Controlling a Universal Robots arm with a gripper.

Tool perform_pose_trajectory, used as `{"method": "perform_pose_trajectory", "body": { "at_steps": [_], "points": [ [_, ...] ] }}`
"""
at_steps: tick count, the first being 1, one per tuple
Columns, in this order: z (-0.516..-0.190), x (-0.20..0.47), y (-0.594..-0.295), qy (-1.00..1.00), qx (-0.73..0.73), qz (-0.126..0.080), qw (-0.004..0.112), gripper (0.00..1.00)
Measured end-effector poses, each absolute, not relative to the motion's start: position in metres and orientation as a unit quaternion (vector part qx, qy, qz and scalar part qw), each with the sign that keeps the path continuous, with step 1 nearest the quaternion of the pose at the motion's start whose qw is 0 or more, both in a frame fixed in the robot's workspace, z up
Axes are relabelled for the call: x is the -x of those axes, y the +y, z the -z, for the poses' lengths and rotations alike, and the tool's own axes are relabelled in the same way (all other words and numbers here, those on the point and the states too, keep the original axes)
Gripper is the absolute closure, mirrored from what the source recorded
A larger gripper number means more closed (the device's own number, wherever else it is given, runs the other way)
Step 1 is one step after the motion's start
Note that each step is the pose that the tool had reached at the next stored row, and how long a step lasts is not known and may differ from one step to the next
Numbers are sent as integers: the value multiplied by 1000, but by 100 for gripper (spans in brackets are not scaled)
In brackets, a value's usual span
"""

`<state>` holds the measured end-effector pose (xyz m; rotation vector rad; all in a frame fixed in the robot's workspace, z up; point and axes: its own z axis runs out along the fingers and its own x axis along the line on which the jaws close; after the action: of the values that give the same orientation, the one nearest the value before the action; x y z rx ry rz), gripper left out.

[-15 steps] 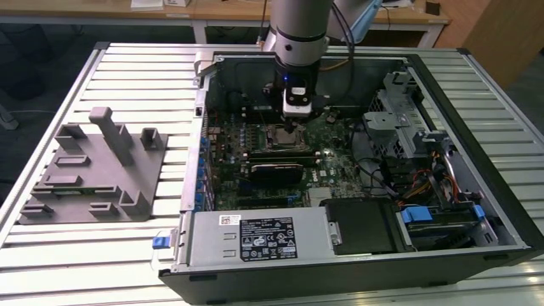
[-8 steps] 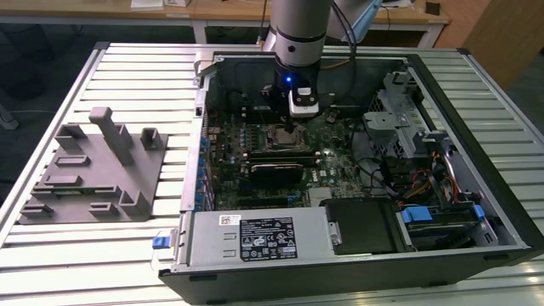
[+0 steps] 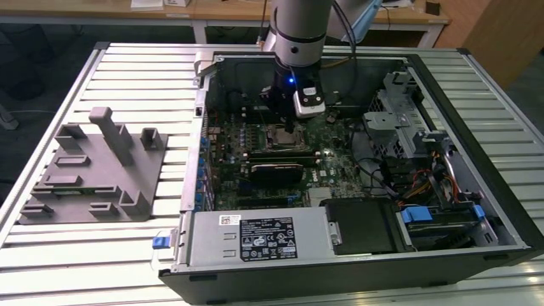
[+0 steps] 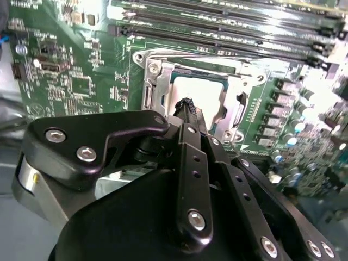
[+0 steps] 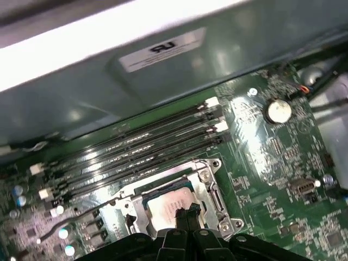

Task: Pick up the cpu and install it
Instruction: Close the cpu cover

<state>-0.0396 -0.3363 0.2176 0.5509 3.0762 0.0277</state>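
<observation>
The cpu (image 4: 202,91) (image 5: 165,204), a pale silver square, lies flat in the metal-framed socket (image 4: 155,81) (image 5: 209,187) on the green motherboard (image 3: 336,143) inside the open computer case (image 3: 501,210). My gripper (image 4: 187,104) (image 5: 186,211) (image 3: 289,127) hangs directly over the chip. Its two thin black fingers are pressed together, shut with nothing between them, and their tips sit at the chip's top surface; I cannot tell whether they touch it. The fingers hide part of the chip in both wrist views.
Long memory slots (image 5: 141,144) (image 4: 228,27) run beside the socket. A black finned module (image 3: 276,172), the power supply (image 3: 255,239) and a drive cage (image 3: 399,121) crowd the case. A grey plastic block with upright posts (image 3: 93,172) stands on the slatted table at the exterior view's left.
</observation>
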Motion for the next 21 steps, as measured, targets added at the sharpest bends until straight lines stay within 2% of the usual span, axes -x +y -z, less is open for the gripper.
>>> {"method": "perform_pose_trajectory", "body": {
  "at_steps": [9, 21],
  "points": [
    [-216, 40, -336, 995, -99, -7, 8, 89],
    [-216, 45, -336, 995, -96, -7, 8, 89]
  ]
}}
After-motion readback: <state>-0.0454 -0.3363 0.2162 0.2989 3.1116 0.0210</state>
